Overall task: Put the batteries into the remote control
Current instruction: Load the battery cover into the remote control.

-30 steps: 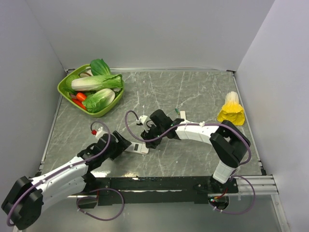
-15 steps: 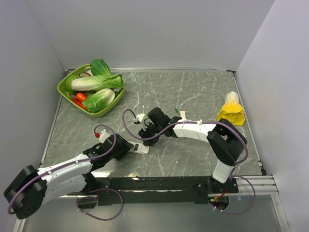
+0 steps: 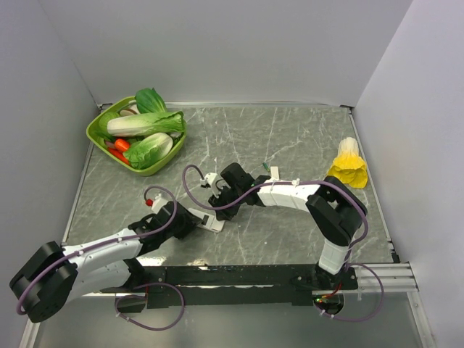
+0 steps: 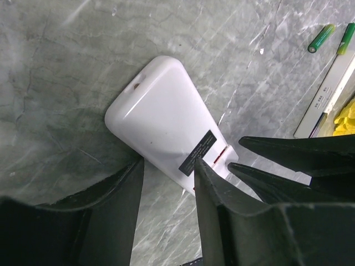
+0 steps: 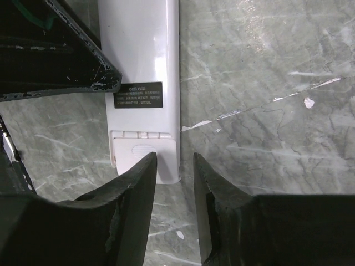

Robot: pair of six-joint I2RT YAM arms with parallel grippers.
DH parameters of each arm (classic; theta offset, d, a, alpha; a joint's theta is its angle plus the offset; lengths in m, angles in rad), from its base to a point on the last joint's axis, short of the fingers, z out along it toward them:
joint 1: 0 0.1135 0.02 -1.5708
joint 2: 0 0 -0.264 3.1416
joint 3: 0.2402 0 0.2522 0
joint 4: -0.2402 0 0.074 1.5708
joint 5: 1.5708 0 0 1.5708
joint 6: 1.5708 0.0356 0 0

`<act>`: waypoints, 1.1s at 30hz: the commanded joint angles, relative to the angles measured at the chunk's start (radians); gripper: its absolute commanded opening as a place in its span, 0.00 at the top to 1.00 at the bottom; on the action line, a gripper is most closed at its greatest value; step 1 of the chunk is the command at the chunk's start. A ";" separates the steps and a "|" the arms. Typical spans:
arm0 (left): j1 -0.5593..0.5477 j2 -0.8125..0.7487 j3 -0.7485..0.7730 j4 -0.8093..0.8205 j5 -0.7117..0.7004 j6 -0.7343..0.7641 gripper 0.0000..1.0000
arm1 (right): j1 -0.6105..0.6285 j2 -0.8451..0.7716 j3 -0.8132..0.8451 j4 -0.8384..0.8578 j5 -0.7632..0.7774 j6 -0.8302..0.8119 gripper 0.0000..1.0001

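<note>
Two arms (image 3: 109,250) stretched low, fingers (image 4: 111,221) meeting at face-down remote control (image 4: 161,122)

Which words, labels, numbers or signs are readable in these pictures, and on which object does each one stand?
Black label on the white back of the remote control: several lines of white print, too small and blurred to read.
White bar: a short line of dark print, too small to read.
No other text is visible.
</note>
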 commanded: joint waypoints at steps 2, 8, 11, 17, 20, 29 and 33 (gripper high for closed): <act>-0.005 0.032 -0.012 0.021 0.038 -0.024 0.54 | 0.009 -0.021 0.011 0.015 -0.022 0.016 0.63; -0.005 0.045 -0.017 0.047 0.063 -0.030 0.57 | 0.012 -0.030 0.005 0.014 -0.022 0.038 0.70; -0.008 0.044 -0.021 0.079 0.073 -0.040 0.59 | 0.017 -0.042 -0.002 0.014 -0.019 0.058 0.72; -0.019 0.044 -0.037 0.122 0.092 -0.071 0.60 | 0.032 -0.061 -0.012 0.020 0.009 0.112 0.78; -0.025 0.048 -0.041 0.136 0.100 -0.082 0.61 | 0.037 -0.067 -0.022 0.032 0.016 0.130 0.79; -0.036 0.073 -0.054 0.202 0.119 -0.102 0.64 | 0.060 -0.078 -0.031 0.037 0.047 0.165 0.81; -0.040 0.094 -0.051 0.233 0.132 -0.102 0.67 | 0.072 -0.079 -0.025 0.034 0.061 0.170 0.81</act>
